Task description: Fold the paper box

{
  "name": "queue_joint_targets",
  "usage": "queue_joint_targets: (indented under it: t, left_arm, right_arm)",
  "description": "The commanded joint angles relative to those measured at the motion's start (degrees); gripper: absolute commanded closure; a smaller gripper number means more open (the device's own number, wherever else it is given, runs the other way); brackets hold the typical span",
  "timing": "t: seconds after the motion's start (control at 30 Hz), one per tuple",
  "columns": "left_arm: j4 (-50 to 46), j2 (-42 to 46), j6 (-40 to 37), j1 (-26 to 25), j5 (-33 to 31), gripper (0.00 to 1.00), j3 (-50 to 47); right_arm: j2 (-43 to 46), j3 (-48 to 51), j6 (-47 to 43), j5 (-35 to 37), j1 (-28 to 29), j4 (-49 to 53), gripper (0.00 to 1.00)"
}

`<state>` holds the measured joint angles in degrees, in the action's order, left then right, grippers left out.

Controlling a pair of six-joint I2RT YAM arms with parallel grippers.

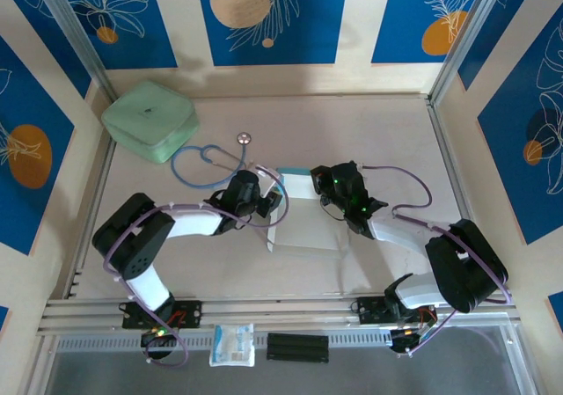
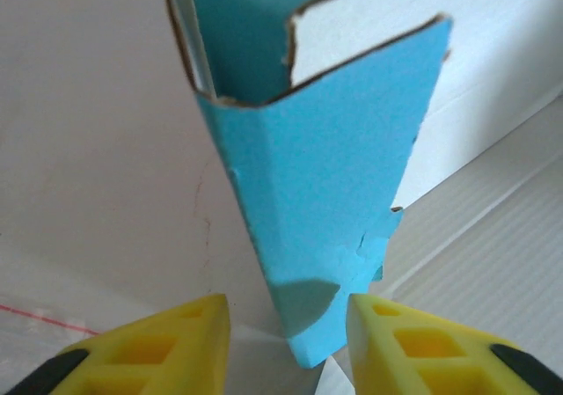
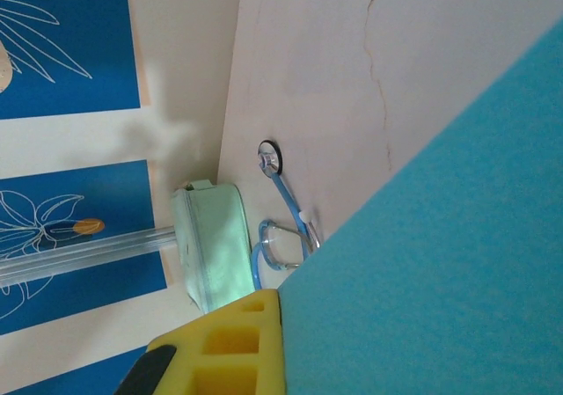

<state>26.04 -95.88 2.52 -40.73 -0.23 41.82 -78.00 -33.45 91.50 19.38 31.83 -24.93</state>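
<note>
Top external view puts the box at the middle of the table, a mostly flat sheet with its white face up and a teal strip along its far edge. The left gripper sits at its left edge and the right gripper at its far right corner, so both arms are equally close.

In the left wrist view a teal flap stands up from the sheet, its long axis running straight away from the fingers. They are spread, with the flap's lower end in the gap between them. It lies close against the right-hand finger and clear of the other.

In the right wrist view one yellow finger lies against the edge of a teal panel. That gripper is clamped shut. The next fold likely depends on the left fingers closing squarely across the flap.
</note>
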Motion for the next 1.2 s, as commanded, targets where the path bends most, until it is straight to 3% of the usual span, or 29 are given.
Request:
queue_joint_targets:
  t: [0.0, 0.13, 0.27, 0.53, 0.67, 0.87, 1.17]
  left_arm:
    - [1.3, 2.8, -0.8, 0.2, 2.2, 0.56, -1.4]
    - [1.7, 5.5, -0.7, 0.2, 3.6, 0.51, -2.9]
    - [-3.7, 9.3, -1.4, 0.6, 3.7, 0.53, -2.8]
    - [-16.8, 12.7, -1.8, 8.0, 25.5, 0.54, 1.9]
    - [-19.0, 9.8, -4.1, 8.5, 25.7, 0.54, 4.9]
    - [-13.1, 3.1, -3.3, 8.6, 27.4, 0.56, 8.0]
    - [-11.1, -0.2, -4.3, 10.0, 29.2, 0.68, 9.6]
  right_arm:
    - [0.6, 0.9, -2.4, 3.0, -0.2, 0.8, 1.00]
    - [0.5, 0.5, -2.6, 2.7, -0.5, 1.1, 1.00]
    - [0.7, 0.3, -3.0, 2.3, -0.5, 1.1, 1.00]
    - [0.6, 0.0, -3.5, 1.5, -0.6, 1.6, 1.00]
    - [0.4, -0.3, -3.8, 1.1, -0.5, 1.1, 1.00]
    - [0.2, 0.2, -3.9, 1.1, 0.3, 0.5, 1.00]
    - [1.2, 0.5, -4.4, 1.5, 1.0, 1.1, 1.00]
